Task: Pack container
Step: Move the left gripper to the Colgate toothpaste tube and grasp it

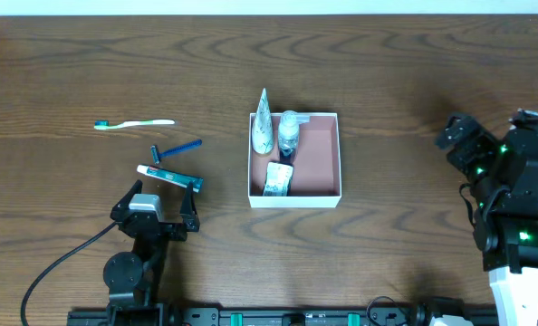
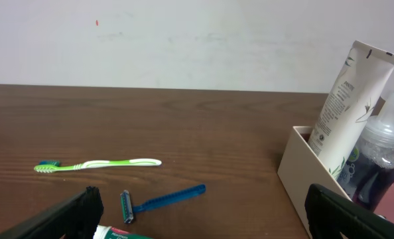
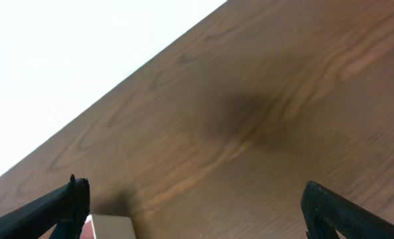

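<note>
The container (image 1: 295, 200), a white square box with a pinkish floor, sits mid-table. It holds a white tube (image 1: 264, 125), a clear pump bottle (image 1: 289, 135) and a small packet (image 1: 277, 179). A green toothbrush (image 1: 135, 123), a blue razor (image 1: 176, 149) and a toothpaste tube (image 1: 168, 175) lie to its left. My left gripper (image 1: 160, 196) is open, with the toothpaste just ahead of its fingertips. In the left wrist view (image 2: 200, 219) the razor (image 2: 160, 199), toothbrush (image 2: 97, 164) and container wall (image 2: 302, 174) show. My right gripper (image 1: 462, 143) is open and empty, right of the container.
The right wrist view shows my open right gripper (image 3: 194, 212) over bare wood, with a corner of the container (image 3: 109, 226) at lower left and the table's far edge above. The right half of the container floor (image 1: 319, 154) is bare.
</note>
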Robot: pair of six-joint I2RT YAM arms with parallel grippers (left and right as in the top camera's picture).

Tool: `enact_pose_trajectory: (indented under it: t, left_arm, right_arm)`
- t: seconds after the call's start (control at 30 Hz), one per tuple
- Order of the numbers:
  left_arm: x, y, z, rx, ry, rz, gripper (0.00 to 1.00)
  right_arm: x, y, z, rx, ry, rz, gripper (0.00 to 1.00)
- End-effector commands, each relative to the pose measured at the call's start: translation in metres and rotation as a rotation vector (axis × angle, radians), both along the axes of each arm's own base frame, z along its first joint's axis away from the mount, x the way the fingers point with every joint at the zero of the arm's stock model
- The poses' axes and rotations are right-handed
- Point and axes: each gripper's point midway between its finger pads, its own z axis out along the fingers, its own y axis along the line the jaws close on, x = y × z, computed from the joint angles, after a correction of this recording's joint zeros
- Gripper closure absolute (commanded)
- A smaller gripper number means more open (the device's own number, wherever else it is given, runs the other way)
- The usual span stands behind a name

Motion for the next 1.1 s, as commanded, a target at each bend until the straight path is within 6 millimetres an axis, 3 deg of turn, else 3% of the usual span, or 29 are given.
enact_pose_trajectory:
  t: [0.0,0.33,0.43,0.57,0.7,0.83,0.93,1.07]
  left_arm:
    - [-0.001,-0.002,-0.015,0.002,0.041,-0.017,0.02]
    - [-0.001,-0.007,-0.011,-0.009,0.025,-0.045,0.02]
    - [-0.002,-0.011,0.012,-0.073,-0.032,-0.063,0.02]
    - [-0.007,0.003,0.039,-0.221,0.025,0.038,0.02]
    - [-0.003,0.013,0.053,-0.215,0.186,0.115,0.02]
    - [0.013,0.012,0.055,-0.215,0.439,0.128,0.02]
    - [0.029,0.008,0.048,-0.222,0.626,0.122,0.02]
    - [0.041,-0.001,0.019,-0.248,0.886,0.097,0.02]
  right_arm:
    - [-0.001,-0.005,0.000,0.014,-0.001,-0.032,0.01]
    - [-0.001,-0.005,0.000,0.014,0.000,-0.032,0.01]
    - [-0.001,-0.005,0.000,0.014,0.000,-0.032,0.01]
    - [-0.002,-0.005,-0.002,0.015,0.006,-0.032,0.01]
    - [-0.004,-0.004,-0.005,0.016,0.022,-0.032,0.01]
    - [-0.008,-0.004,-0.010,0.019,0.049,-0.032,0.01]
    - [-0.010,-0.004,-0.013,0.020,0.061,-0.032,0.01]
    - [-0.012,-0.004,-0.016,0.021,0.076,-0.032,0.01]
